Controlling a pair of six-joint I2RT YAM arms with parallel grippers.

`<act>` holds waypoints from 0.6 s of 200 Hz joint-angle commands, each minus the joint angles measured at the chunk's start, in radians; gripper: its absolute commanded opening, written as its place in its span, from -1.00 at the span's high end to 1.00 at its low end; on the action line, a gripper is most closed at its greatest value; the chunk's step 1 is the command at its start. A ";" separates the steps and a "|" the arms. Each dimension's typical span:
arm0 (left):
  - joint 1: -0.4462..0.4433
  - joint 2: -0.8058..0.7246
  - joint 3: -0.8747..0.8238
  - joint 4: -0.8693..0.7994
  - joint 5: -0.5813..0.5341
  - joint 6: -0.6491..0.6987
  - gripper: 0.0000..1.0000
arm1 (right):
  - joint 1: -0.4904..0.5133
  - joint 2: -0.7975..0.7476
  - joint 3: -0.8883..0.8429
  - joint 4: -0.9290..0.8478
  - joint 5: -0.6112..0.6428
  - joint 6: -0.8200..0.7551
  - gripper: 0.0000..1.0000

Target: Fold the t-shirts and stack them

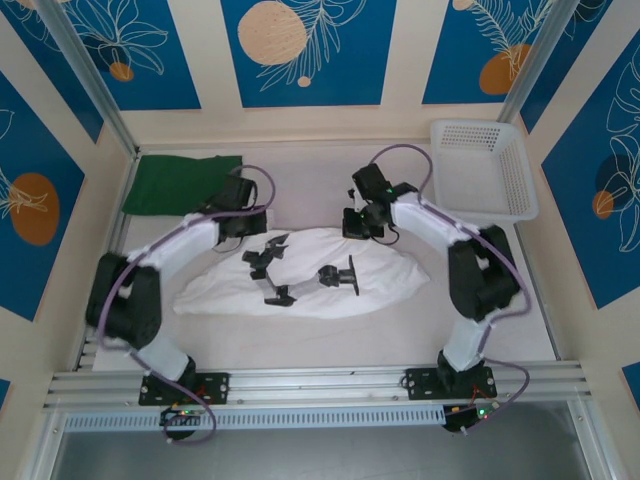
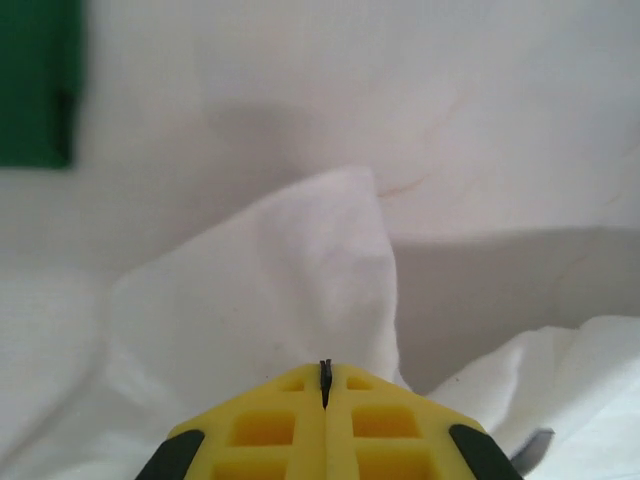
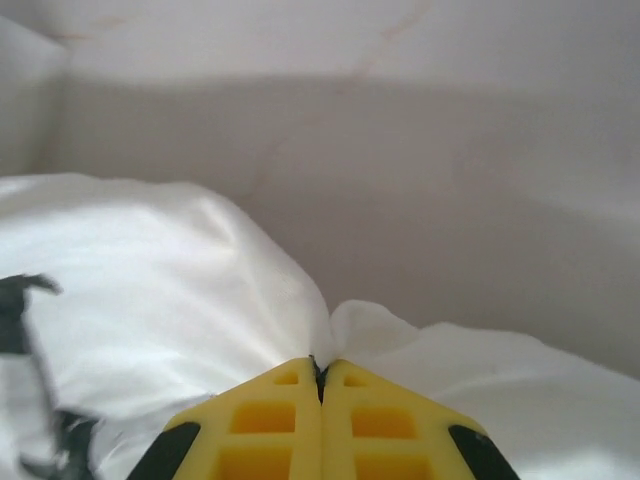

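White t-shirt lay mid-table, its long axis running left to right, with both arms at its far edge. We saw the left gripper shut on nothing and the right gripper clamped on a pinch of that edge (yellow fingers meeting, cloth peaked between). Nearly all the cloth lay nearward of the fingers, so we judged the fold would draw toward the bases. Green t-shirt sat folded, far left.

A white plastic mesh basket sits at the far right corner of the pale table, blue leaf-patterned wall panels behind, an aluminium rail along the near edge
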 commanded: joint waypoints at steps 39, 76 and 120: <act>-0.114 -0.437 -0.440 0.020 -0.161 -0.194 0.59 | 0.214 -0.322 -0.397 0.203 0.007 -0.014 0.67; -0.141 -0.754 -0.602 -0.287 -0.242 -0.366 0.21 | 0.421 -0.229 -0.478 0.102 0.126 0.081 0.59; -0.141 -1.066 -0.610 -0.391 -0.315 -0.369 -0.28 | 0.490 -0.339 -0.594 0.165 0.132 0.174 0.17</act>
